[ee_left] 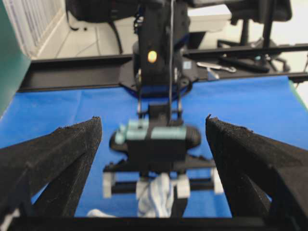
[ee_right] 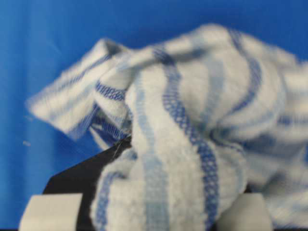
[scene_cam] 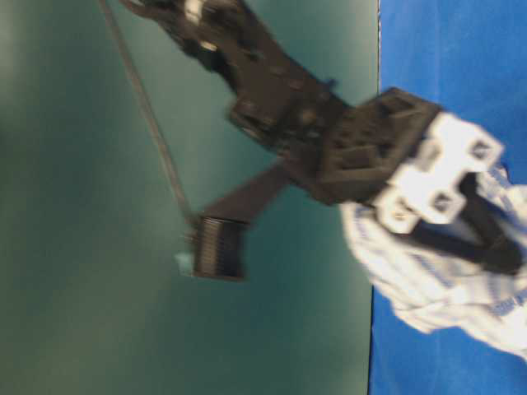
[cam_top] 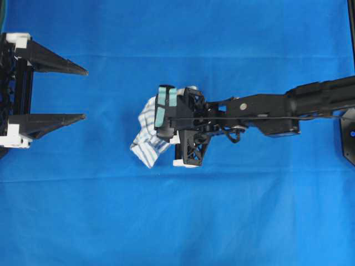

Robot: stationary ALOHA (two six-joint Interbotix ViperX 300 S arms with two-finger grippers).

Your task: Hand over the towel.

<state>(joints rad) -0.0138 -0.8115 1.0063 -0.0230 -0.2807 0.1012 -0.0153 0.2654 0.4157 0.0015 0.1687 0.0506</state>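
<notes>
The towel (cam_top: pixel 147 134), white with thin blue and grey stripes, hangs bunched from my right gripper (cam_top: pixel 166 126) near the middle of the blue sheet. That gripper is shut on it: in the right wrist view the towel (ee_right: pixel 192 125) fills the frame and bulges between the fingertips. At table level the towel (scene_cam: pixel 436 276) droops below the gripper's black fingers (scene_cam: pixel 482 243). My left gripper (cam_top: pixel 85 94) stands open at the left edge, its tips pointing at the towel and well apart from it. Its wrist view shows the towel (ee_left: pixel 156 196) low between its two spread fingers (ee_left: pixel 82 139).
A plain blue sheet (cam_top: pixel 233 221) covers the table. The right arm (cam_top: pixel 310 100) stretches in from the right edge. A green wall (scene_cam: pixel 82 247) stands behind. Beyond the table's far rail (ee_left: pixel 72 72) are chair legs and tools.
</notes>
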